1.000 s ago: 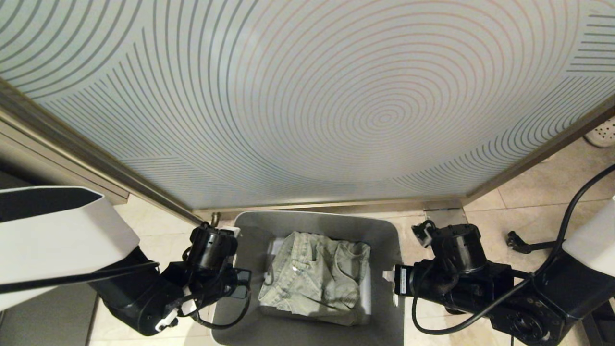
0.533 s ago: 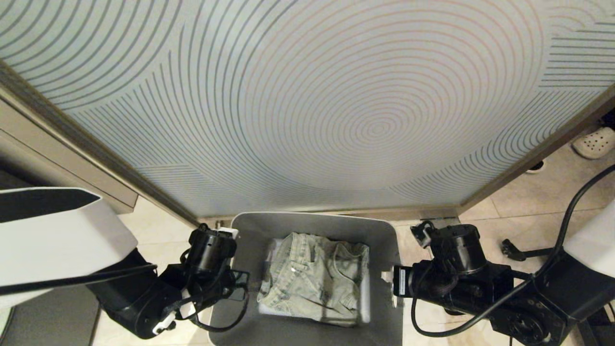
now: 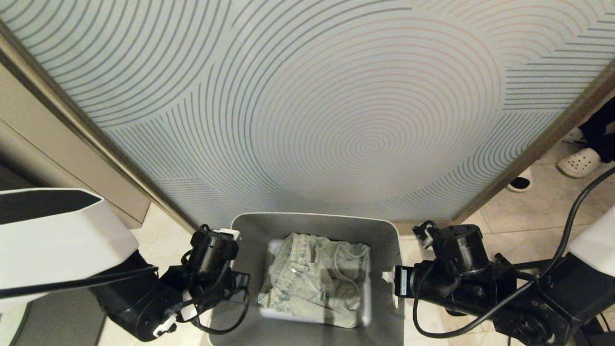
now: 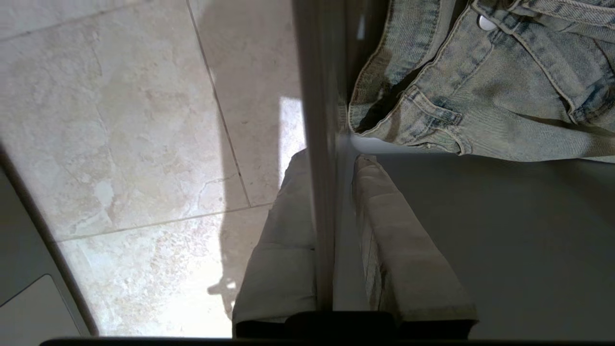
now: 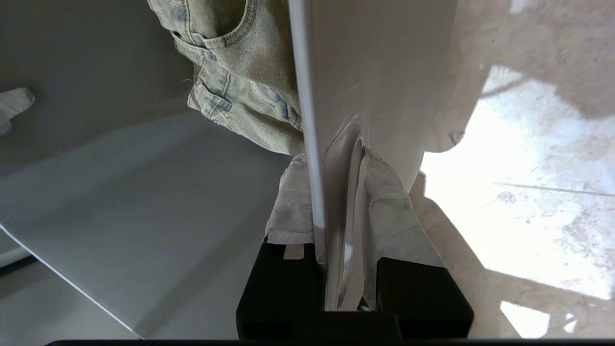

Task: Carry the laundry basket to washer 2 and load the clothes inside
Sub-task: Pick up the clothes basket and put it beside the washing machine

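The grey laundry basket (image 3: 312,223) hangs low in the middle of the head view, held by both side rims. The clothes (image 3: 314,281), a pale washed denim garment, lie crumpled on its floor. My left gripper (image 3: 237,281) is shut on the left rim, one finger inside the wall and one outside. My right gripper (image 3: 391,283) is shut on the right rim the same way. The left wrist view shows its gripper (image 4: 331,161) pinching the basket (image 4: 480,230) with the clothes (image 4: 504,96) beyond. The right wrist view shows its gripper (image 5: 334,158), the basket (image 5: 120,192) and the clothes (image 5: 240,72). Washer 2 is out of view.
A frosted glass panel (image 3: 336,120) with ring-shaped lines stands right behind the basket, in a metal frame (image 3: 96,144). A beige cabinet (image 3: 57,139) is at the left. At the right a person's white clog (image 3: 579,162) and a dark shoe (image 3: 519,182) stand on the tile floor (image 3: 528,216).
The whole head view has swung: the panel's rings slid left and down, and the person's feet came further into view at the right. Both grippers keep their hold on the basket.
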You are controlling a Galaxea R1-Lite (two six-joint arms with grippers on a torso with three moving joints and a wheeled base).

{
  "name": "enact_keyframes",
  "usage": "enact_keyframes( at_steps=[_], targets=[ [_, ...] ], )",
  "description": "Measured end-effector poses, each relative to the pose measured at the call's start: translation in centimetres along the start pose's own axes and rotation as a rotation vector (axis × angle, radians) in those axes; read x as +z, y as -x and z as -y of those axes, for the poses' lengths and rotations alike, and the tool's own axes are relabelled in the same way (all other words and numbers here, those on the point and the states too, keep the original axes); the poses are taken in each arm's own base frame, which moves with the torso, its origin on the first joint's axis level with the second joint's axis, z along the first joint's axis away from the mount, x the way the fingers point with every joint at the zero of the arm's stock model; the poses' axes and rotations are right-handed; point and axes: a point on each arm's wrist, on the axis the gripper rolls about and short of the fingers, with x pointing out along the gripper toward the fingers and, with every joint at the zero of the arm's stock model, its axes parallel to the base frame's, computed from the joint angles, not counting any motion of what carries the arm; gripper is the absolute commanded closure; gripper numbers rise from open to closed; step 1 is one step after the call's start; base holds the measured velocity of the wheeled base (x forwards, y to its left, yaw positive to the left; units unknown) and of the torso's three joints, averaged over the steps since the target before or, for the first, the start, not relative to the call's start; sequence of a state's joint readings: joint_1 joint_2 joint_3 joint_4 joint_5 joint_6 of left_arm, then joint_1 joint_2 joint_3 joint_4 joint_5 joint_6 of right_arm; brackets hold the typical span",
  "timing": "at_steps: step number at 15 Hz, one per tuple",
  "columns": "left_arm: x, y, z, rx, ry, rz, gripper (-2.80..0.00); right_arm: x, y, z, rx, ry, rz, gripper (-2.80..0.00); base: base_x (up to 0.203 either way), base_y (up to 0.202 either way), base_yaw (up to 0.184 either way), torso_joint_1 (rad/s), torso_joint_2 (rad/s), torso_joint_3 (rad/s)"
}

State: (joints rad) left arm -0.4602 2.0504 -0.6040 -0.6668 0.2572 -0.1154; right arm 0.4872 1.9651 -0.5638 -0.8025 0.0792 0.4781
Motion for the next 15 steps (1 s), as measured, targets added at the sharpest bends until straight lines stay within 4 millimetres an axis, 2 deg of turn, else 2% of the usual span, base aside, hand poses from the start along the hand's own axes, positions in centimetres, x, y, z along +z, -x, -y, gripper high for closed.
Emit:
enact_keyframes(
  at_steps=[7, 15],
  targets=[
    [-0.33, 0.50, -0.15, 0.018, -0.008, -0.003, 0.00, -0.37, 0.67, 0.07, 0.000, -0.003, -0.010, 0.00, 0.000, 0.000, 0.000, 0.003, 0.00, 0.203],
    [-0.83, 0.59, -0.30, 0.025, -0.010, -0.015, 0.00, -0.69, 0.50, -0.12, 0.006, 0.001, -0.018, 0.00, 0.000, 0.000, 0.000, 0.001, 0.00, 0.201]
  ],
)
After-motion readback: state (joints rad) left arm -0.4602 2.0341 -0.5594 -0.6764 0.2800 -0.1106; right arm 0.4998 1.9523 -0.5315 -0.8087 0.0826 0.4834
